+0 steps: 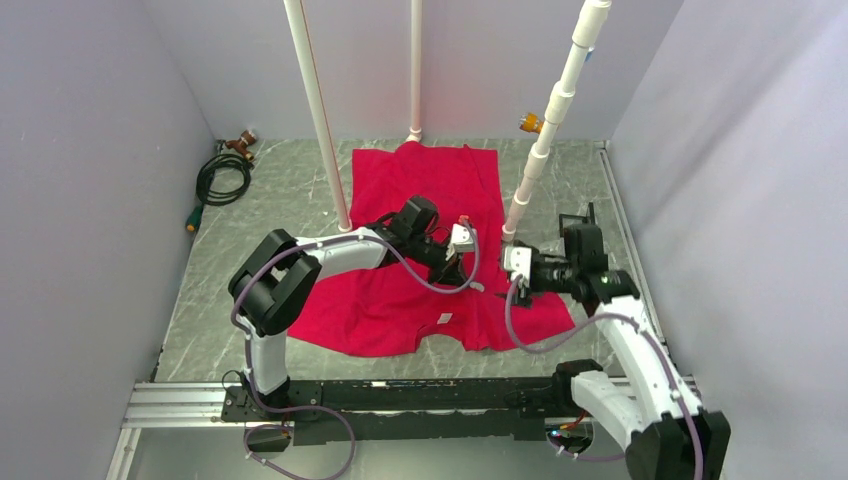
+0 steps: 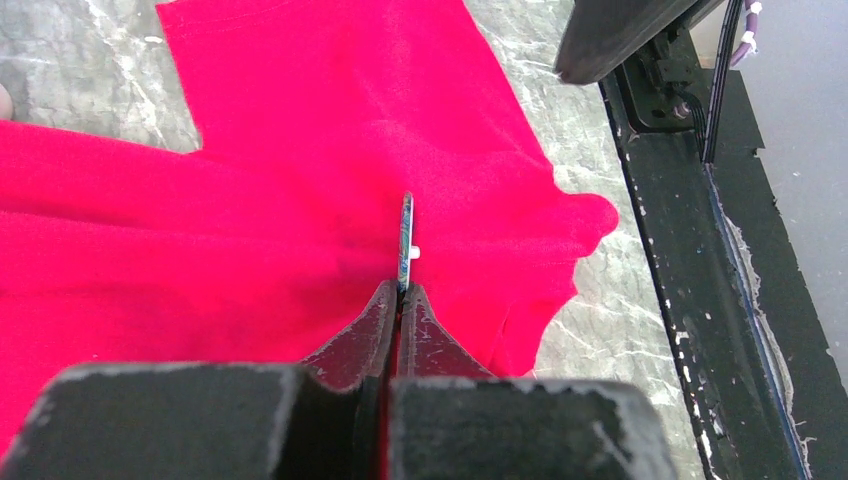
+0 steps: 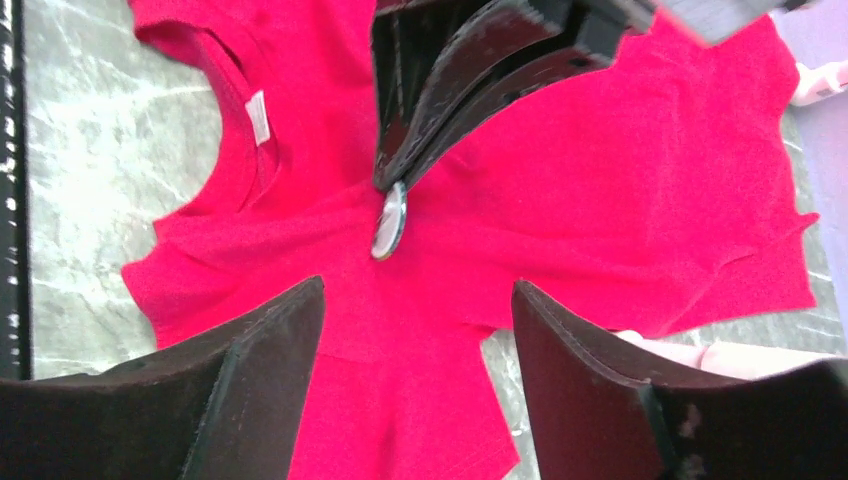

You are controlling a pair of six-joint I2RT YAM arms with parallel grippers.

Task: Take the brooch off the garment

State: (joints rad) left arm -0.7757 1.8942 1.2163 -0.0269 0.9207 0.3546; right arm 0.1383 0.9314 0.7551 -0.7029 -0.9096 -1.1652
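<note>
The red T-shirt (image 1: 430, 180) lies flat on the marble table. My left gripper (image 2: 402, 290) is shut on the brooch (image 2: 405, 235), seen edge-on with a small white pin at its side, just above the shirt (image 2: 300, 150). In the right wrist view the brooch (image 3: 388, 220) is a grey disc with a pale rim under the left fingers (image 3: 450, 90), and cloth creases run towards it. My right gripper (image 3: 415, 300) is open and empty, facing the brooch a short way off. The white neck label (image 3: 258, 117) lies to the left. In the top view both grippers (image 1: 462, 270) (image 1: 497, 287) meet over the shirt's right side.
Three white poles (image 1: 320, 110) (image 1: 415, 70) (image 1: 550, 130) stand at the back around the shirt. A coiled black hose (image 1: 222, 178) lies at the back left. An orange fitting (image 1: 530, 123) sits by the back wall. A black rail (image 2: 700, 250) runs along the near edge.
</note>
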